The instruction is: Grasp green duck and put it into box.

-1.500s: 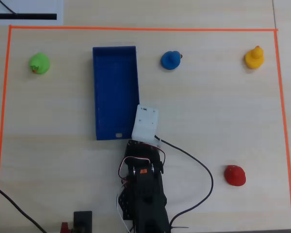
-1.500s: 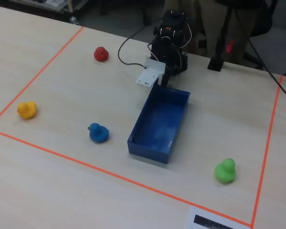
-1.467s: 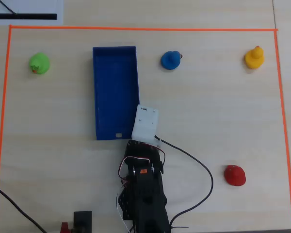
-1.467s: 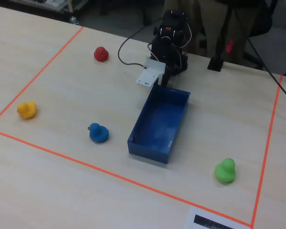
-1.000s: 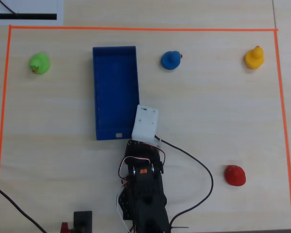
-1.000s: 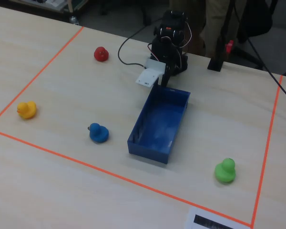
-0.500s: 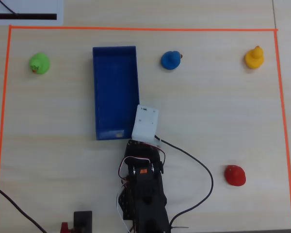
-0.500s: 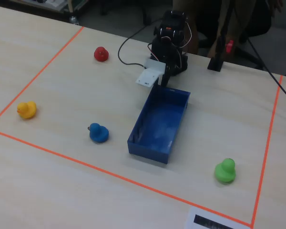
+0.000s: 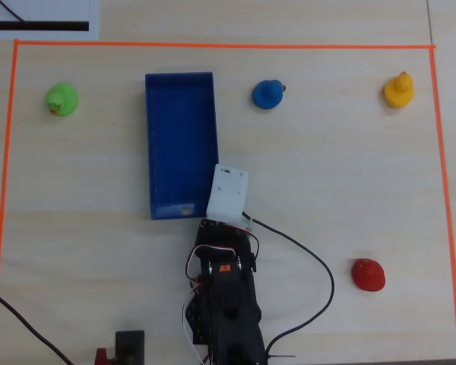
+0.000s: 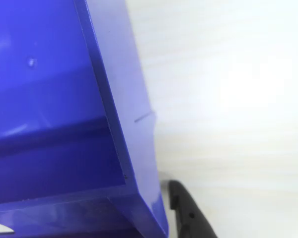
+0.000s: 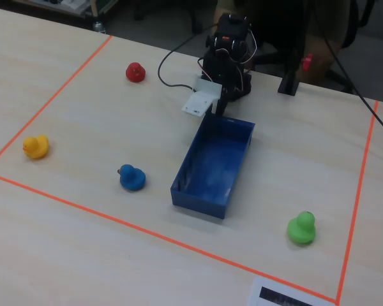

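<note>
The green duck (image 9: 61,99) stands upright on the pale table, left of the blue box (image 9: 179,76) and apart from it; in the fixed view the duck (image 11: 301,228) is at the lower right. The box (image 11: 201,199) is long, open-topped and empty. My gripper (image 11: 216,109) hangs at the box's end nearest the arm base, far from the duck, under a white camera mount (image 9: 228,192) that hides it from above. The wrist view shows the box's outer wall (image 10: 134,99) and only one black finger (image 10: 188,215) beside its corner. I hold nothing that I can see.
A blue duck (image 9: 267,94), a yellow duck (image 9: 398,90) and a red duck (image 9: 368,274) stand right of the box. Orange tape (image 9: 213,46) frames the work area. A black cable (image 9: 319,266) loops right of the arm.
</note>
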